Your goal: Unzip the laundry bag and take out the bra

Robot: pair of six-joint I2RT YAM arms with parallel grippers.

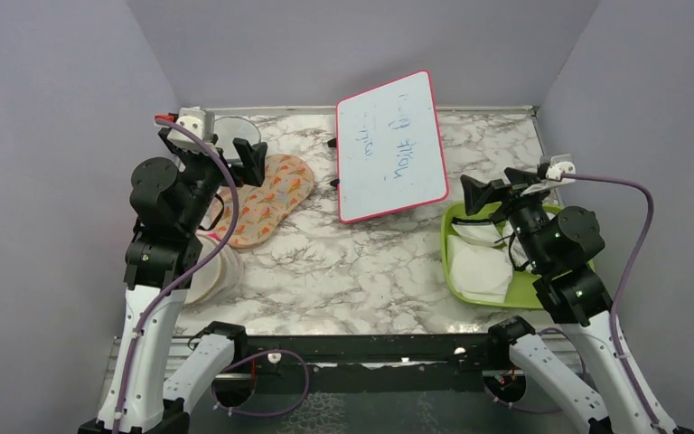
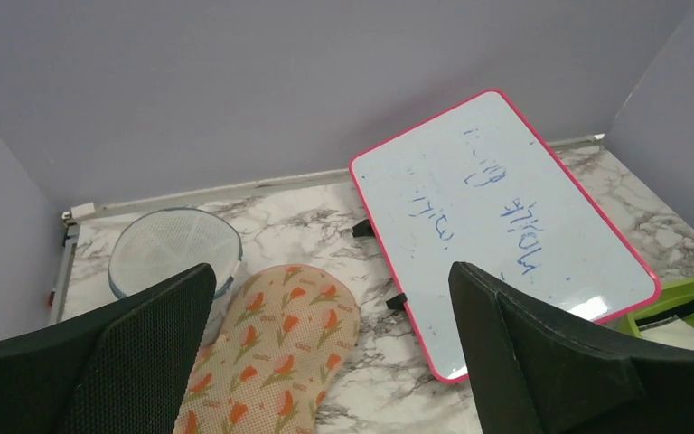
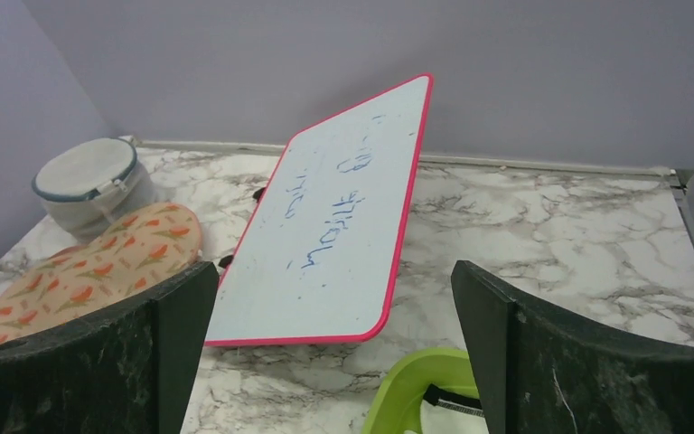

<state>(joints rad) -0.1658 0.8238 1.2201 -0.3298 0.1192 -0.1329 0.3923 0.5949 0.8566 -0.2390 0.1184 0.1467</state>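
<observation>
The laundry bag (image 1: 267,199) lies flat on the left side of the marble surface (image 1: 343,271). It is peach-pink with little orange and green flowers on it. Its far end sits just beside a round white mesh tub (image 1: 233,131) with a dark rim, back in the left corner. Its near end goes under the left arm in the top view, so that part is hidden.

The left gripper (image 1: 221,158) is up in the air over the bag. Its two black fingers (image 2: 135,362) are wide apart and hold nothing. In the left wrist view the bag shows in the gap between them, down below.

The right gripper (image 1: 497,187) is up in the air on the right side, over the far end of a green tray (image 1: 446,262). Its fingers (image 3: 551,362) are wide apart too, with nothing in them. White clothes (image 1: 481,269) lie in the tray, and a thin black strap shows at its edge in the right wrist view.

A white board (image 1: 390,146) with a pink rim stands tilted in the middle at the back, between the bag and the tray. It has blue writing on it that I cannot read.

A round white pouch (image 1: 212,271) lies close by the left arm, near the front edge of the surface.
</observation>
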